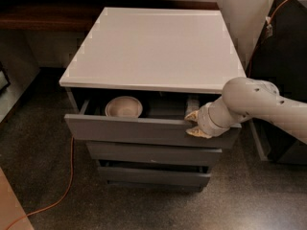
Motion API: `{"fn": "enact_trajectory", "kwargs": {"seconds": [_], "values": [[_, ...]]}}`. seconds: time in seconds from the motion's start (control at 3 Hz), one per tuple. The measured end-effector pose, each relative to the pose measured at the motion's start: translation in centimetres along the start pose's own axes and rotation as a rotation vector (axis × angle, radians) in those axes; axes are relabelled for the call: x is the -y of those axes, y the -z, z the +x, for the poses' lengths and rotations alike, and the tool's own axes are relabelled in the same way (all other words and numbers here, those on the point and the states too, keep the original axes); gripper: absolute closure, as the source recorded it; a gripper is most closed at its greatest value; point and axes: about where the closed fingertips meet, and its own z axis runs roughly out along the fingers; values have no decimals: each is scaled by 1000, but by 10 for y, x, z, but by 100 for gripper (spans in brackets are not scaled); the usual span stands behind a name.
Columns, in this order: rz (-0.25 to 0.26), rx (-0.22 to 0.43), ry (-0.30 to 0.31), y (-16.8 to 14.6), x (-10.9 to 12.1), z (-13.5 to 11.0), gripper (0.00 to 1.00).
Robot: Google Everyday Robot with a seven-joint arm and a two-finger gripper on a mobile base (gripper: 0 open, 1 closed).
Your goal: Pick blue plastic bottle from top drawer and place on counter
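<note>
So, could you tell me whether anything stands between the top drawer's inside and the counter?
Yes: the counter overhangs the partly open top drawer, leaving a narrow gap. The gripper sits at its front's right end.
</note>
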Motion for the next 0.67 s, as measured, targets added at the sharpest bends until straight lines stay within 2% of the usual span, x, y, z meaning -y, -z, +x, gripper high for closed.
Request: {"fn": "enact_trajectory", "kwargs": {"seconds": [0.67], "values": [[0, 0, 0, 1, 0, 0, 100]]}}
